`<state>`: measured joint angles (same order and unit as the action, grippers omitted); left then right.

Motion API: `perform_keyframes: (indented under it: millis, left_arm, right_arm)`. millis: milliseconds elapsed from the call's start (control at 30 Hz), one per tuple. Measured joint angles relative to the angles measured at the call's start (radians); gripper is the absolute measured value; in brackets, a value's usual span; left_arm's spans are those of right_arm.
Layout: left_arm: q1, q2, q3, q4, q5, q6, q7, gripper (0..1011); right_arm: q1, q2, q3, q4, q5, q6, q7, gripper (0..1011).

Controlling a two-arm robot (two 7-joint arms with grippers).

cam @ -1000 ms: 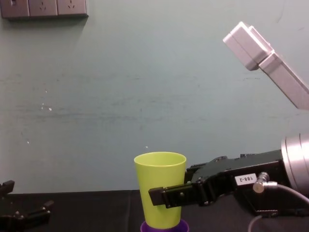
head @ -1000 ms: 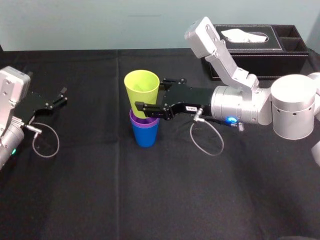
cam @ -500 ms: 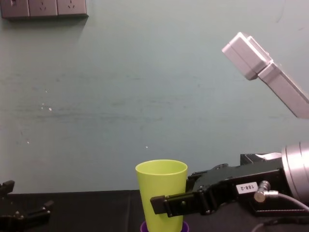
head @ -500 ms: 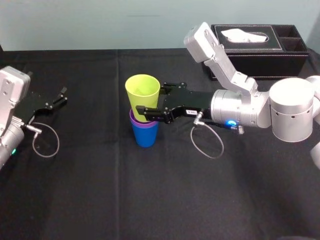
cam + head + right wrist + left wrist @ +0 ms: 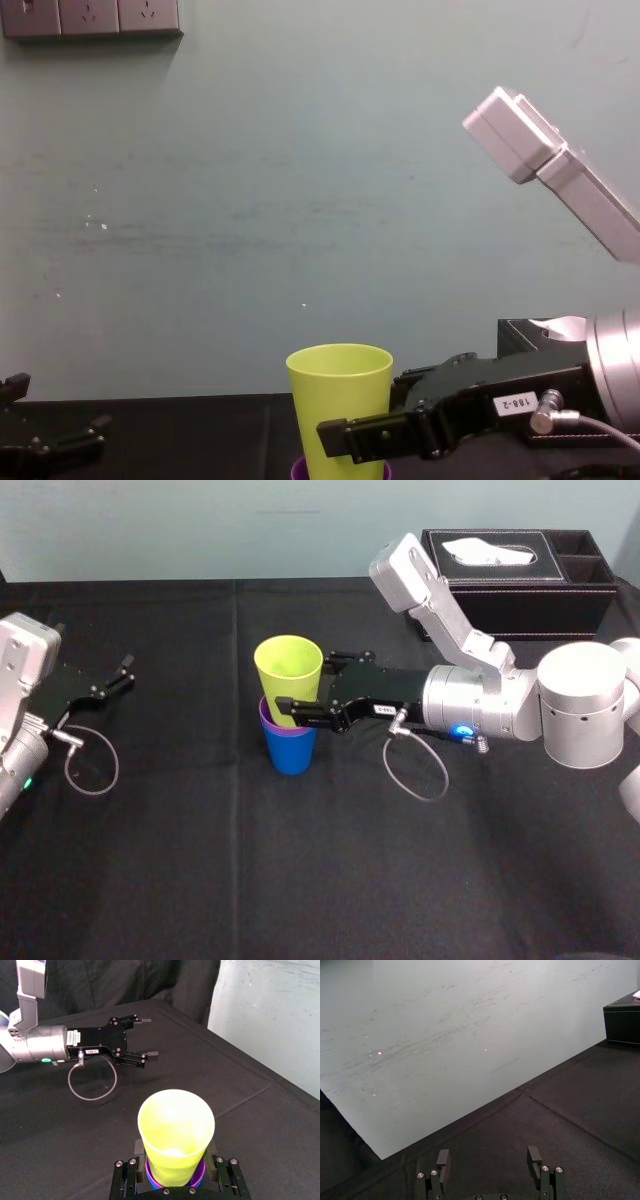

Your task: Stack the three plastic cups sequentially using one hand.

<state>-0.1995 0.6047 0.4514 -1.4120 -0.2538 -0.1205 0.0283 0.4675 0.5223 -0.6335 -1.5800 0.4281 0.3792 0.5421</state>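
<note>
1. The lime cup (image 5: 288,675) stands mouth-up near the middle of the table (image 5: 300,880). Its base is inside the purple cup (image 5: 270,723). Most of its wall rises above the purple rim, so it looks only partly seated.
2. The purple cup is nested deep in the blue cup (image 5: 291,755), which stands on the black cloth. Only a narrow purple band shows above the blue rim.
3. The right gripper (image 5: 306,681) reaches in from the right, its two fingers clamped on the lime cup's lower wall, one on each side. In the right wrist view they flank the cup just above the purple rim.
4. Judged from this, the first stacking is done and the second is nearly done. What seems left is to settle the lime cup fully, let go and draw the arm clear without tipping the stack.
5. The left gripper (image 5: 122,675) sits parked at the table's left side, well apart from the cups — its fingers are spread with nothing between them.
6. A black tissue box (image 5: 515,570) stands at the far right rear, well away from the stack.
</note>
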Motion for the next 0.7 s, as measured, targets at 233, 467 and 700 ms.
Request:
perform_keyframes:
  millis: [233,467,700]
  left_arm:
    - [0.0,0.0,0.0,0.0,0.0,0.0,0.0,1010]
    - [0.0,0.0,0.0,0.0,0.0,0.0,0.0,1010]
    - [0.0,0.0,0.0,0.0,0.0,0.0,0.0,1010]
  right_arm:
    - [0.0,-0.003,-0.001,0.012,0.0,-0.006,0.002,705]
    - [-0.001,-0.008,-0.004,0.021,-0.001,-0.008,0.002,705]
    - [-0.003,-0.009,-0.004,0.025,0.0,-0.011,0.003,705]
